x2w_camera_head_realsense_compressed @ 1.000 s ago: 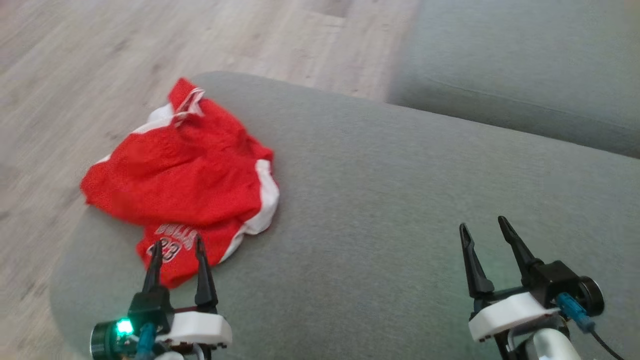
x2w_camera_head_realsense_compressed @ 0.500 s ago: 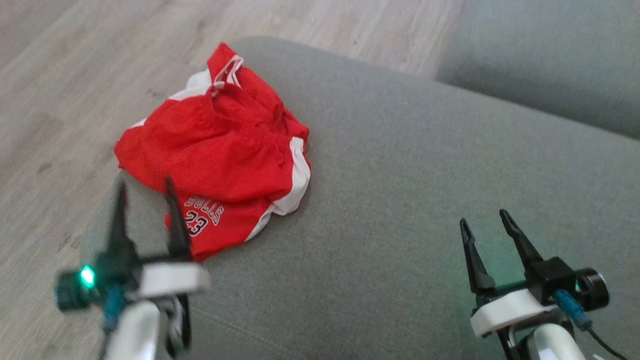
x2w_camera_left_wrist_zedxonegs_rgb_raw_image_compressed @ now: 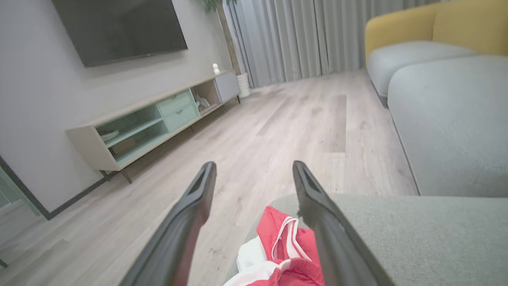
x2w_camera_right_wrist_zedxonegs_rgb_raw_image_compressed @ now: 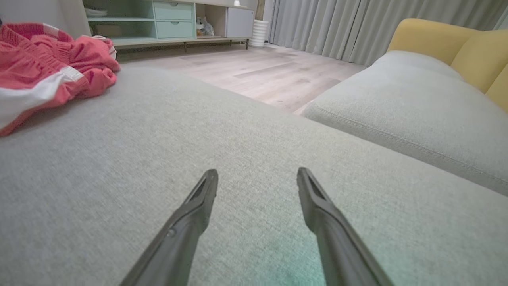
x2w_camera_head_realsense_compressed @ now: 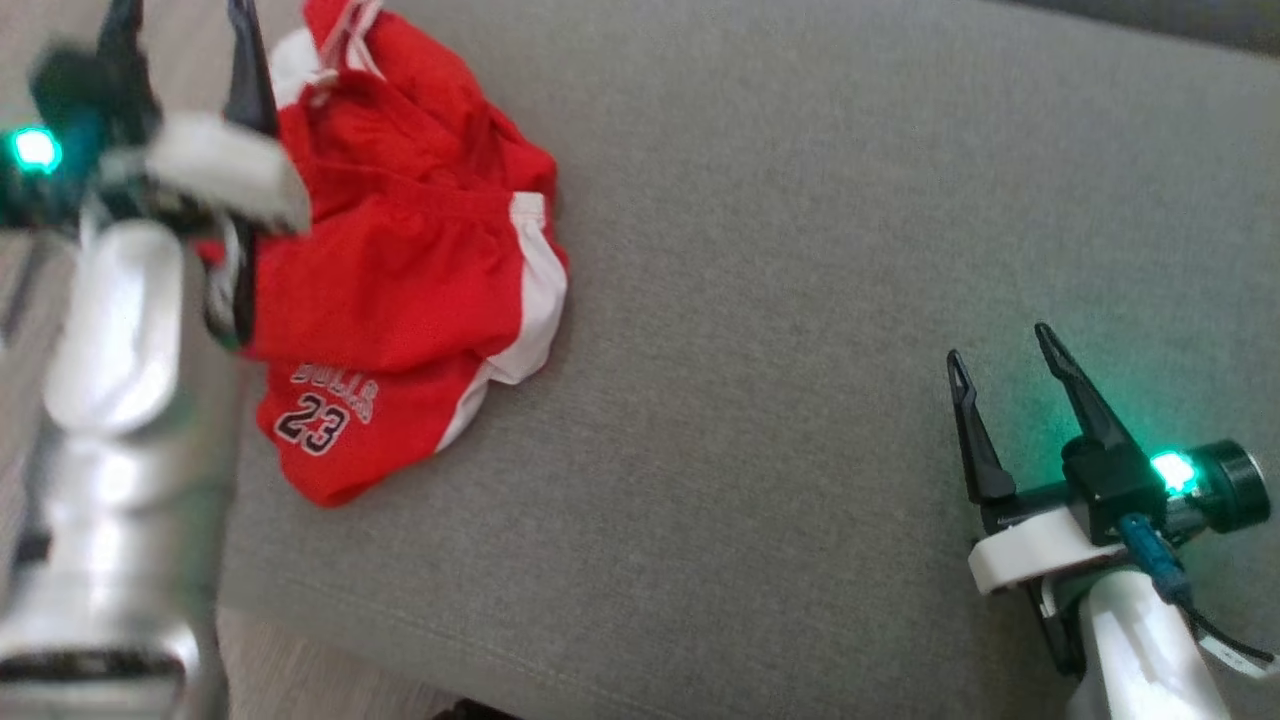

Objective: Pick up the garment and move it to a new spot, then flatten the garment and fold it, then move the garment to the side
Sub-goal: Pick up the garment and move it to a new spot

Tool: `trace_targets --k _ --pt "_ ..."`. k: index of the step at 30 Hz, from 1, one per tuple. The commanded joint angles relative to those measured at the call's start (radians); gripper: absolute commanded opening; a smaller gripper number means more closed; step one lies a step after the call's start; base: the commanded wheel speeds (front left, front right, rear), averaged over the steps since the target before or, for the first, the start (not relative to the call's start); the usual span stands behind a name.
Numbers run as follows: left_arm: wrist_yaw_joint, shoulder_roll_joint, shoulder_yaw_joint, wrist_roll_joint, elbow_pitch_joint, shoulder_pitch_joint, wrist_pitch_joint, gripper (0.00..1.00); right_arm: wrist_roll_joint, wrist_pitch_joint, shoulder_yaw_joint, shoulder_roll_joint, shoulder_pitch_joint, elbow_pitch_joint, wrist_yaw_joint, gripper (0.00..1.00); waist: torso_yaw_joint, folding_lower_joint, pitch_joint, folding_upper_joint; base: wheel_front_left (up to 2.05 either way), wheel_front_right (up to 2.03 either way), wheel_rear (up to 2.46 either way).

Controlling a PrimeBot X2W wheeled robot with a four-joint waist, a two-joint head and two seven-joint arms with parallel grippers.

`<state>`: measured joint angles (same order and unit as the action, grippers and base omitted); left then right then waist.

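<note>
Judging the garment (x2w_camera_head_realsense_compressed: 400,270) to be light, limp mesh that will sag and slide rather than keep any shape, I expect a thick bunched fold to give the surest pinch. It lies crumpled at the left edge of the grey cushion (x2w_camera_head_realsense_compressed: 800,250). My left end effector (x2w_camera_head_realsense_compressed: 180,40) hangs above its far end, fingers spread wide and empty; my right end effector (x2w_camera_head_realsense_compressed: 1000,350) sits well apart, equally wide, holding nothing.

Grey sofa seat (x2w_camera_head_realsense_compressed: 800,300); wood floor (x2w_camera_left_wrist_zedxonegs_rgb_raw_image_compressed: 278,119), wall-mounted TV (x2w_camera_left_wrist_zedxonegs_rgb_raw_image_compressed: 119,28), low console (x2w_camera_left_wrist_zedxonegs_rgb_raw_image_compressed: 151,123), perhaps holding a toy (x2w_camera_right_wrist_zedxonegs_rgb_raw_image_compressed: 203,27).
</note>
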<state>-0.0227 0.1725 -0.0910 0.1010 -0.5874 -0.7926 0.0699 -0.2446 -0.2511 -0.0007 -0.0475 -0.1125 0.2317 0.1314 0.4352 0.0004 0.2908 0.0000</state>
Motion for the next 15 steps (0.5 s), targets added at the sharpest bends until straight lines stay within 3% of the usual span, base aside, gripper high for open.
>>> trace_targets --k 1,3,7,11,15 --pt "0.009 0.06 0.025 -0.009 -0.034 -0.083 -0.046 1.0 -0.013 -0.011 0.025 -0.006 -0.024 -0.042 -0.001 1.0 -0.038 -0.0004 0.069 0.0 0.0 0.0 0.0" --pt "0.023 0.082 0.011 -0.017 -0.173 -0.171 -0.132 1.0 -0.026 -0.011 0.018 -0.017 -0.026 -0.058 -0.001 1.0 -0.057 -0.0004 0.107 0.0 0.0 0.0 0.0" --pt "0.051 0.093 -0.003 -0.014 -0.338 -0.23 -0.204 1.0 -0.035 -0.011 0.016 -0.031 -0.032 -0.072 -0.001 1.0 -0.077 -0.0004 0.139 0.0 0.0 0.0 0.0" --pt "0.07 0.095 0.004 0.01 -0.47 -0.24 -0.243 1.0 -0.034 -0.011 0.024 -0.035 -0.043 -0.074 -0.001 1.0 -0.1 -0.0004 0.156 0.0 0.0 0.0 0.0" --pt "0.057 0.109 0.0 0.007 -0.533 -0.246 -0.243 1.0 -0.032 -0.011 0.026 -0.033 -0.05 -0.076 -0.001 1.0 -0.112 -0.0004 0.162 0.0 0.0 0.0 0.0"
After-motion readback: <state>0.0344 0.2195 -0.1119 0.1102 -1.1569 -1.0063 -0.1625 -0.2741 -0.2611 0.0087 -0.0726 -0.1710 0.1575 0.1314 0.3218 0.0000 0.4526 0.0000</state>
